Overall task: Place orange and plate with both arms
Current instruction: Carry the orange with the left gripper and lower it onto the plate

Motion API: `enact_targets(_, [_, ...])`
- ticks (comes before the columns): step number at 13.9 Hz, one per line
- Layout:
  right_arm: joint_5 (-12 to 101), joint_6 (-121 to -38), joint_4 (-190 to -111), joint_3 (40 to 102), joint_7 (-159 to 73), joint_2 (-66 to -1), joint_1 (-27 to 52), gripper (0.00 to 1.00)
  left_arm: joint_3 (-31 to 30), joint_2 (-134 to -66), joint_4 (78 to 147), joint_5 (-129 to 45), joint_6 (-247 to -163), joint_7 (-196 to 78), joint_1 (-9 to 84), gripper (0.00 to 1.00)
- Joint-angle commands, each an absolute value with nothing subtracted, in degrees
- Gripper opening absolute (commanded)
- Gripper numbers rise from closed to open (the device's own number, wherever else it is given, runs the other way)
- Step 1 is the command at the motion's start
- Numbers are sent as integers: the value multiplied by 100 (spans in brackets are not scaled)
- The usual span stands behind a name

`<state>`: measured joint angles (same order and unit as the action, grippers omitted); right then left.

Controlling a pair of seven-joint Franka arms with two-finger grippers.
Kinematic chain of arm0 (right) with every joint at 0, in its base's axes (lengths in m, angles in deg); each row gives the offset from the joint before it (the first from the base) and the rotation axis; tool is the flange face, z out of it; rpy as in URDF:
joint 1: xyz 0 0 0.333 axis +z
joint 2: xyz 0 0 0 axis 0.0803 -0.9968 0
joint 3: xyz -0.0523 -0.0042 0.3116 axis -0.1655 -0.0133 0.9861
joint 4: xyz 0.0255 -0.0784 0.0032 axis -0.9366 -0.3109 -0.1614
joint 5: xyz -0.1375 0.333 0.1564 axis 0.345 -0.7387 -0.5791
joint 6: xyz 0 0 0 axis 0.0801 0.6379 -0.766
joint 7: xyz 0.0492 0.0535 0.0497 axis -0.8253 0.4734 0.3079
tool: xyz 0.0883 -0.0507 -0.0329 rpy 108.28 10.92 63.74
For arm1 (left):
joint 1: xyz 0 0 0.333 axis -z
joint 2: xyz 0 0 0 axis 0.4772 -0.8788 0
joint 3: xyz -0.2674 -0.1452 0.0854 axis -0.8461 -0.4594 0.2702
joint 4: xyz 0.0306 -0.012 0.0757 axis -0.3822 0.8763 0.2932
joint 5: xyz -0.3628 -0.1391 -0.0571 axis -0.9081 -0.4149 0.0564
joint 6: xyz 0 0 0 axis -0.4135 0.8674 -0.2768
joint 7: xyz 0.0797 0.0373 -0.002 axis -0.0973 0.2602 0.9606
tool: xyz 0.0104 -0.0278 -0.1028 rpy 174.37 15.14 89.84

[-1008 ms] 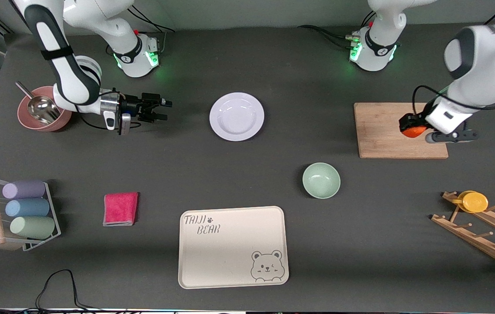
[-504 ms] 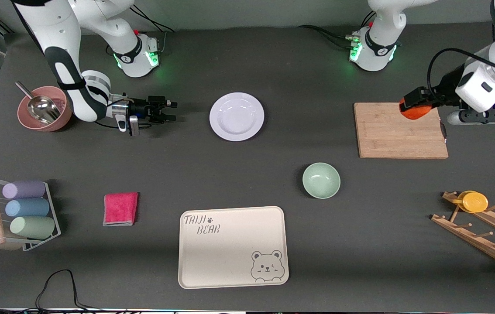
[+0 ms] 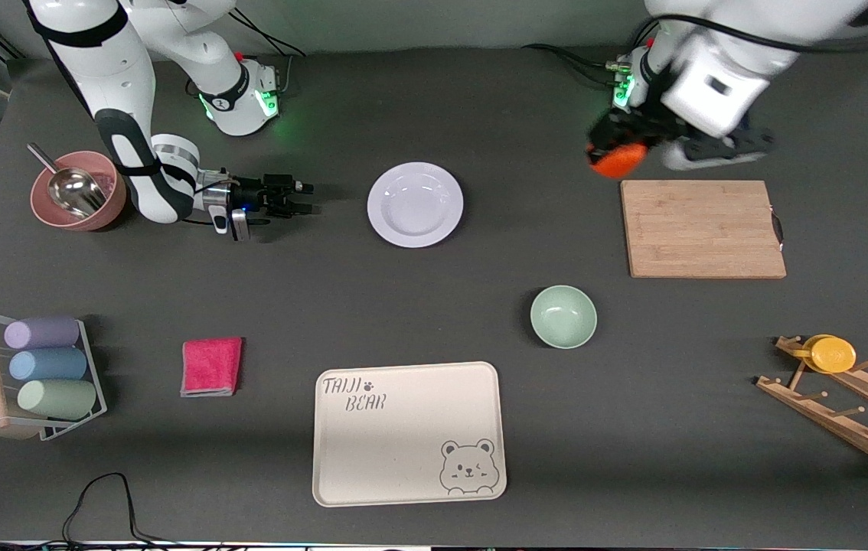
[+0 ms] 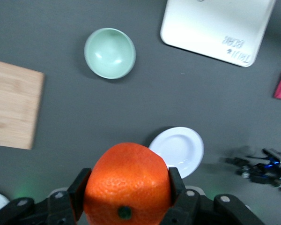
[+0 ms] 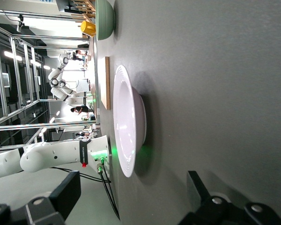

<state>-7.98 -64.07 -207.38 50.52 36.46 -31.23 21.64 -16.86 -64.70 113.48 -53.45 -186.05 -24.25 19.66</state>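
My left gripper [image 3: 618, 153] is shut on the orange [image 3: 620, 159] and holds it in the air over the bare table between the wooden cutting board [image 3: 702, 228] and the white plate [image 3: 415, 204]. In the left wrist view the orange [image 4: 127, 182] fills the space between the two black fingers [image 4: 79, 193], and the plate [image 4: 180, 150] lies just past it. My right gripper [image 3: 304, 197] is open and low over the table, level with the plate, toward the right arm's end. The right wrist view shows the plate [image 5: 129, 125] edge-on ahead of the open fingers [image 5: 65, 193].
A pale green bowl [image 3: 563, 316] sits nearer the camera than the plate. The cream bear tray [image 3: 408, 432] lies near the front edge. A pink bowl with a metal scoop [image 3: 74, 191], a red cloth [image 3: 211, 366], a cup rack [image 3: 32, 375] and a wooden rack with a yellow cup [image 3: 832, 354] stand around.
My left gripper has lifted the orange off the cutting board and carried it toward the plate. My right gripper has crept a little closer to the plate and lower.
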Motion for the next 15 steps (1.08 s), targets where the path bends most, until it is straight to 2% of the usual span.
enact_targets(1, [-949, -6262, -20650, 5024, 3800, -3329, 2176, 100, -2530, -6676, 11191, -4911, -19135, -1120, 1971, 0])
enact_targets(3, [-966, -6280, -20641, 5024, 3774, -3355, 2176, 100, -3198, -6913, 11200, -4436, -19540, -214, 1989, 0])
enact_targets(6, [-984, -6298, -20641, 5024, 3765, -3355, 2176, 77, -4034, -7465, 11279, -3454, -20059, 1183, 2093, 0])
enact_targets(10, [-984, -6298, -20641, 5024, 3783, -3355, 2176, 47, -4072, -8791, 11261, -1495, -20148, 2897, 3181, 0])
enact_targets(15, [-984, -6298, -20641, 5024, 3809, -3355, 2176, 37, -3827, -10190, 11226, 494, -20122, 4894, 4263, 0])
